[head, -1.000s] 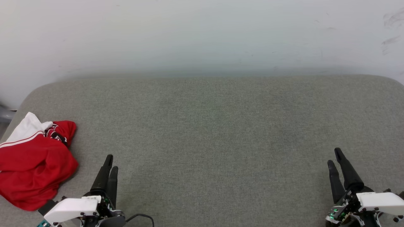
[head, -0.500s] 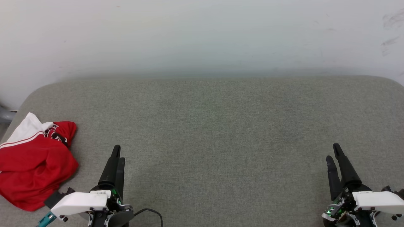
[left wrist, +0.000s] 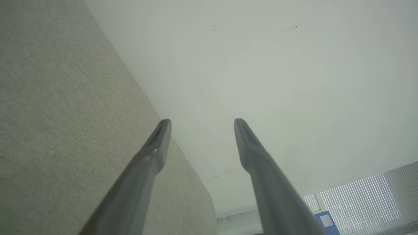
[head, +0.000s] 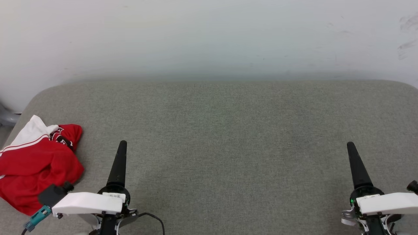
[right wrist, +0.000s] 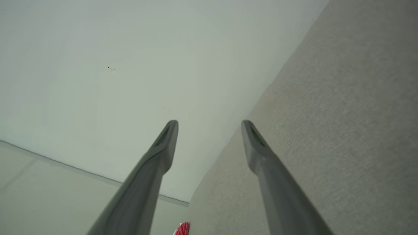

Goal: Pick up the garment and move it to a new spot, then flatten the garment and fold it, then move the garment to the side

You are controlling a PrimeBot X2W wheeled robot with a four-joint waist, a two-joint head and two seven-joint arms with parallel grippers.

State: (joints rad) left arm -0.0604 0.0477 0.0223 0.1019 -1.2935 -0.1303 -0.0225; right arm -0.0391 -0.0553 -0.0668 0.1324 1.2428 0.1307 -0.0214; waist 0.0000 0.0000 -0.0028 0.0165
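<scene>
Red jersey cloth, the garment (head: 39,166) lies crumpled in a heap off to the outer side of the left gripper (head: 122,146), near it but not between its jaws, and far across from the right gripper (head: 350,146). Both pairs of jaws stand spread wide, fingers well apart in each wrist view, with nothing between them, and both hang over the grey upholstered surface (head: 228,130). By this, none of the task looks done: the pick-up has not begun, and moving, flattening, folding and setting aside all remain.
</scene>
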